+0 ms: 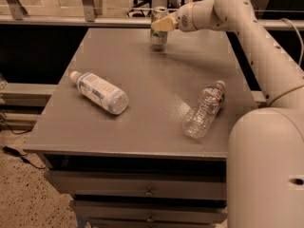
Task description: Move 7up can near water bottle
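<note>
The 7up can [158, 36] stands upright at the far edge of the grey table [156, 84], silver and green. My gripper [162, 24] reaches in from the right and is shut on the can's upper half, with one pale finger [164, 24] across its front. The water bottle [204, 110], clear and crinkled with a thin label band, lies on its side at the right of the table with its cap pointing away. It is well apart from the can, nearer the front.
A stouter bottle with a large white-blue label [100, 92] lies on its side at the table's left. A railing [85, 19] runs behind the far edge. My arm's white body [266, 170] fills the lower right. Drawers [147, 189] sit under the tabletop.
</note>
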Available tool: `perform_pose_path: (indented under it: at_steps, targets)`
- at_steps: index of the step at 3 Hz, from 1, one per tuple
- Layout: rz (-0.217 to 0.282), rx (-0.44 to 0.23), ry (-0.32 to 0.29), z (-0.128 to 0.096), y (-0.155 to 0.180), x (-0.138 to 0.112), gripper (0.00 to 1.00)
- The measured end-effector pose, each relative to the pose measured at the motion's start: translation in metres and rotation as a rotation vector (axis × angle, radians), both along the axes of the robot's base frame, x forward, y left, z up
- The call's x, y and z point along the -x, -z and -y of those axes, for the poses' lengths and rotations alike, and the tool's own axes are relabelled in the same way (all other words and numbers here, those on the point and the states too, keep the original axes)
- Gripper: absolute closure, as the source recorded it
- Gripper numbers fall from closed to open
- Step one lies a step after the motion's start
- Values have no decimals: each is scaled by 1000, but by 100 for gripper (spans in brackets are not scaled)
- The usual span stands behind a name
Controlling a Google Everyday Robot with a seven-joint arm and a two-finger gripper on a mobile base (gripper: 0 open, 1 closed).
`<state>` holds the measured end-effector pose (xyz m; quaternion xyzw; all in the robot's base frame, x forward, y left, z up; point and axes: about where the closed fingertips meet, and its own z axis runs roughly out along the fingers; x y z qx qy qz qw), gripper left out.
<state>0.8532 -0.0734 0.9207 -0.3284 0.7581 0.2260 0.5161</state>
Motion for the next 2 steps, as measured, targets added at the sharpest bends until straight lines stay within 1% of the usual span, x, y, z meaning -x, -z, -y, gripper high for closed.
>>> perform_pose_path:
  at_steps: [1, 2]
  targets:
    - [-9, 12, -23, 23, -9, 31, 100]
    - [-30, 50, -41, 53, -13, 69, 100]
